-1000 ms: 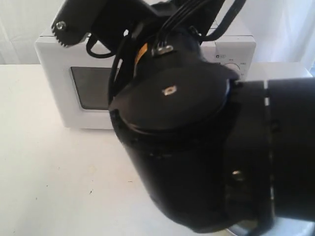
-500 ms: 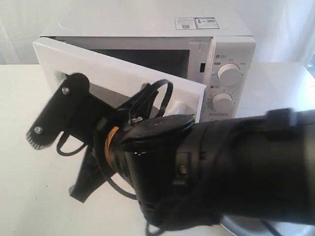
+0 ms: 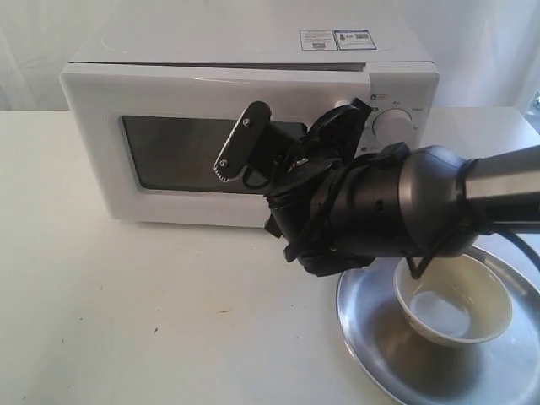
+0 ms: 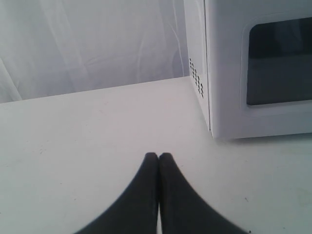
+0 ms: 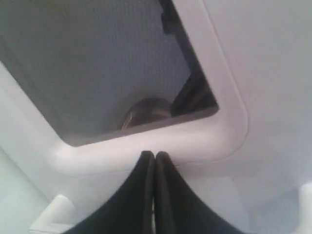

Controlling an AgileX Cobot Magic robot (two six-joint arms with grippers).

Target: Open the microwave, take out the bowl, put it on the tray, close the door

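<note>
Left gripper (image 4: 158, 157) hung low over the plain white tabletop (image 4: 73, 146), its two black fingers pressed together on nothing. It sat near a front corner of the white boxy countertop microwave (image 4: 229, 73), idle, and by my reading kept out of the other arm's way.

In the exterior view the microwave (image 3: 219, 42) stood at about twelve o'clock on the table. Its white front door (image 3: 94, 152) with the dark rectangular window (image 3: 169, 152) lay almost flush with the body, but it looked slightly ajar. What the oven held could not be told. The glass was too dark, and the dim round shape behind the mesh in the right wrist view may have been only a reflection.

From about three o'clock the right gripper (image 3: 224, 169) reached across the middle. Its fingers were closed tight and empty, and its tips rested against the door's white frame (image 5: 122, 146) at a corner of the window. That fits a push to seat the door rather than a grasp.

At about five o'clock from the microwave lay the large round shiny silver metal tray (image 3: 363, 337). Inside its rim stood the small round cream-white bowl (image 3: 453, 299), upright and apparently empty. The bowl step therefore looked done.
</note>
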